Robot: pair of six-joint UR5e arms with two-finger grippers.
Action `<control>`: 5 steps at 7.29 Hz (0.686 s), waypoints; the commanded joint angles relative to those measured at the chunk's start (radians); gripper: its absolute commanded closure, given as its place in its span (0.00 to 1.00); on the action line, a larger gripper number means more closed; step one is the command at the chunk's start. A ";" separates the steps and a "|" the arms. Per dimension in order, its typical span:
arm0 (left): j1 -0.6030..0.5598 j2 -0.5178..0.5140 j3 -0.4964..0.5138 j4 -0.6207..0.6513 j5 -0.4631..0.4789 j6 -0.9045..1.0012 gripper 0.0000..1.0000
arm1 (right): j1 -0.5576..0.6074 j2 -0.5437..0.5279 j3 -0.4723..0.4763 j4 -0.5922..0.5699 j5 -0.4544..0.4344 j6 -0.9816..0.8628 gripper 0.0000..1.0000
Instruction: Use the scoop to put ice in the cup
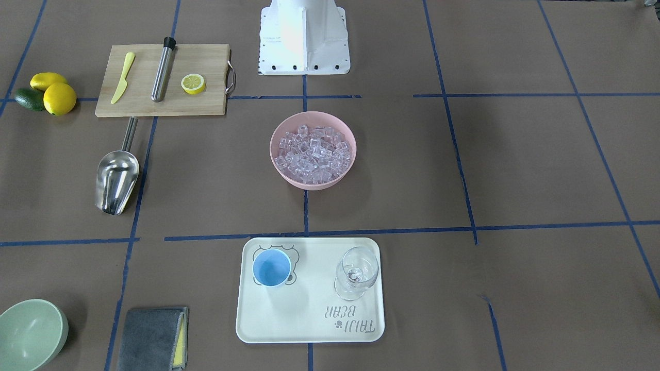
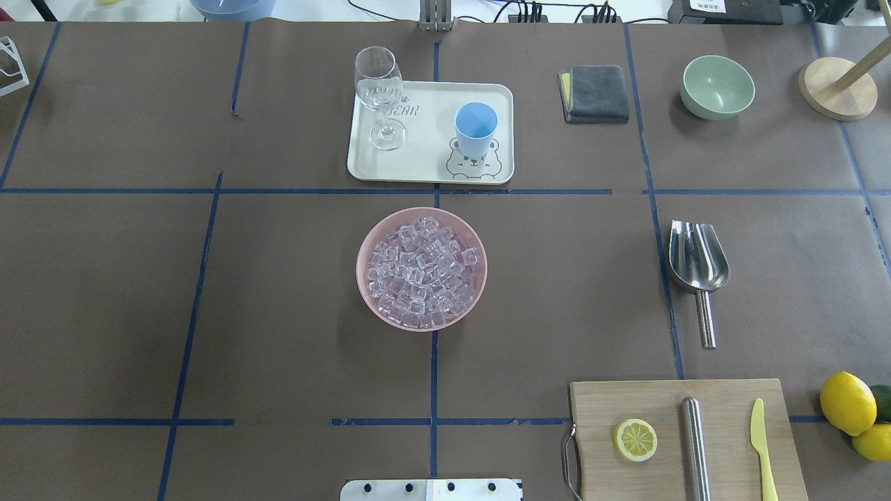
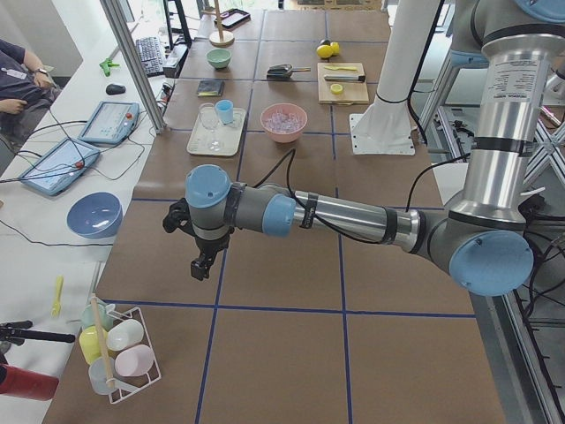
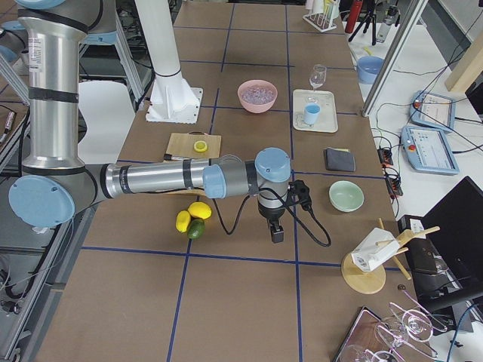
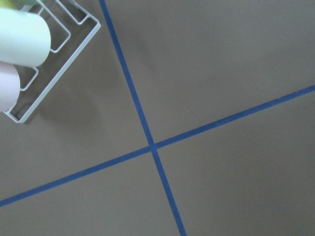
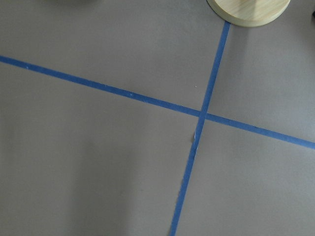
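The ice [image 2: 421, 271] is a heap of clear cubes in the pink bowl [image 2: 362, 268] at the table's middle. The light-blue cup [image 2: 476, 129] stands upright and empty on the cream tray [image 2: 424, 160], beside a wine glass [image 2: 379, 87]. The steel scoop [image 2: 697, 263] lies on the table on my right side, trough toward the far edge, handle toward me. My left gripper [image 3: 201, 265] hangs over bare table far off at the left end. My right gripper [image 4: 277, 234] hangs far off at the right end. Both are open.
A cutting board [image 2: 724, 417] at the near right holds a lemon slice, a steel cylinder and a yellow knife. Lemons [image 2: 847, 402] lie beside it. A green bowl [image 2: 718, 87], grey cloth [image 2: 597, 92] and wooden stand [image 2: 837, 87] sit far right. A cup rack [image 3: 119, 353] stands near the left gripper.
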 commanded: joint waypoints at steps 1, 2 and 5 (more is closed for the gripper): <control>0.003 -0.041 -0.001 -0.100 -0.004 0.002 0.00 | -0.063 0.041 0.022 0.006 0.024 0.141 0.00; 0.048 -0.044 -0.002 -0.193 0.000 0.003 0.00 | -0.077 0.070 0.023 0.004 0.024 0.144 0.00; 0.261 -0.037 -0.021 -0.448 0.005 -0.018 0.00 | -0.126 0.079 0.023 0.036 0.030 0.149 0.00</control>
